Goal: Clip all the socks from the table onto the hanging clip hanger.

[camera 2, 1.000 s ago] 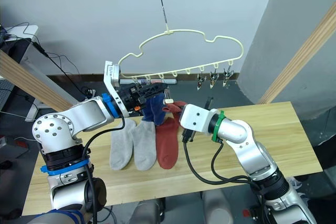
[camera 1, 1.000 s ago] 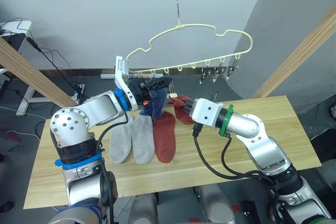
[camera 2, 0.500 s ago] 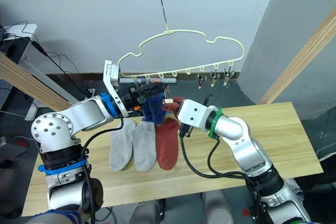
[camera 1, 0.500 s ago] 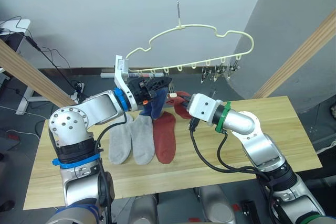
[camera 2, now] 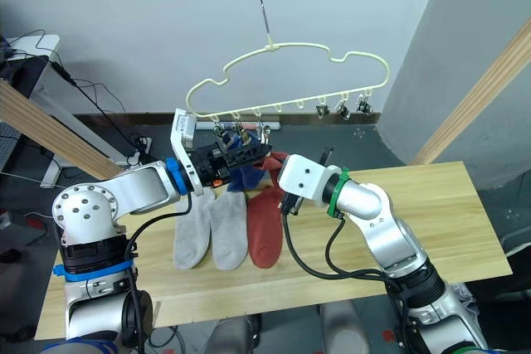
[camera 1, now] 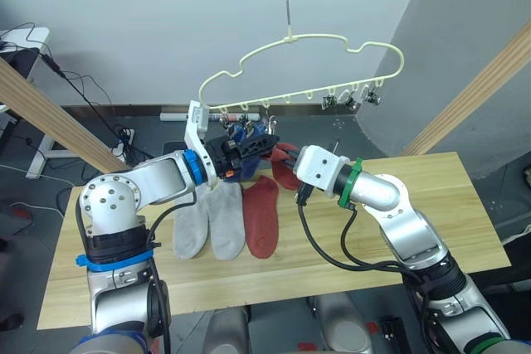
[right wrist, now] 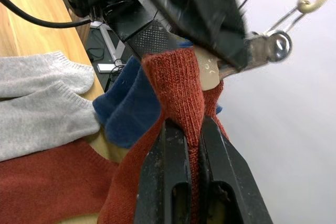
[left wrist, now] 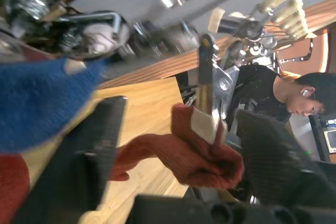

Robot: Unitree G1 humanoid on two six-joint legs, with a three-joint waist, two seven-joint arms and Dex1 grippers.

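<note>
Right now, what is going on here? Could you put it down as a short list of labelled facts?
Hanger: the clip hanger hangs above the table, metal clips along its lower bar.
Right gripper: right gripper shut on a rust red sock, raised to a clip.
Left gripper: left gripper open, at that clip beside the red sock.
Blue sock: a blue sock hangs beside the left gripper.
On the table: two grey socks and another red sock, lying flat side by side.

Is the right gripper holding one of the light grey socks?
No, the right gripper is shut on a rust red knitted sock, while the two light grey socks lie flat on the wooden plank table.
</note>
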